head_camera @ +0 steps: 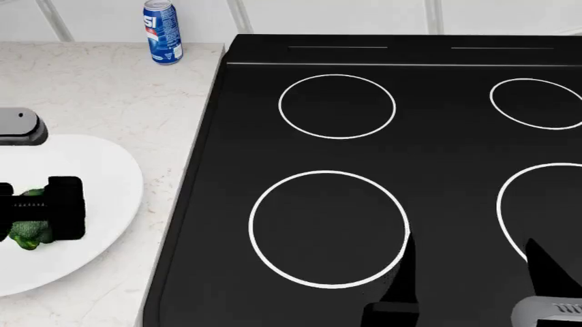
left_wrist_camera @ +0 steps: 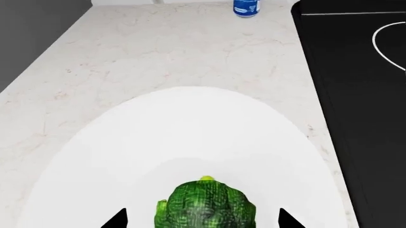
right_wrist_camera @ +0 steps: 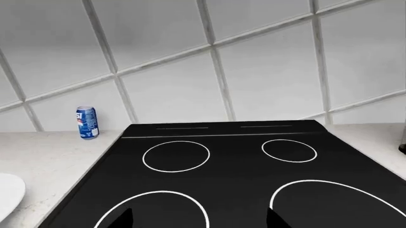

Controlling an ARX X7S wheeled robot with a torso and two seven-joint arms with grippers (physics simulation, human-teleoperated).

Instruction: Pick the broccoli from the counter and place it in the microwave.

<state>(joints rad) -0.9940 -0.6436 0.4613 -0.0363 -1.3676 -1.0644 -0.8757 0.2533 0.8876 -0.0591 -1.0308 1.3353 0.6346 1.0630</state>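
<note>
Broccoli (left_wrist_camera: 204, 204) sits on white plate (left_wrist_camera: 190, 137) on the counter (left_wrist_camera: 159, 52), lower middle of the left wrist frame; lower left in head view. Left end effector (left_wrist_camera: 203, 219) spread wide, a fingertip either side, not yet touching. Judged light, firm, bumpy, so grippy; best taken across the floret head. Dark green, pale stem tip. Right end effector (head_camera: 473, 272) open, empty, over the stove (head_camera: 382, 177).

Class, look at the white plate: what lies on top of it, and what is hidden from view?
The broccoli lies on the plate, between the left claw's open fingers. In the head view the claw covers part of the broccoli. What is under the plate cannot be seen.
</note>
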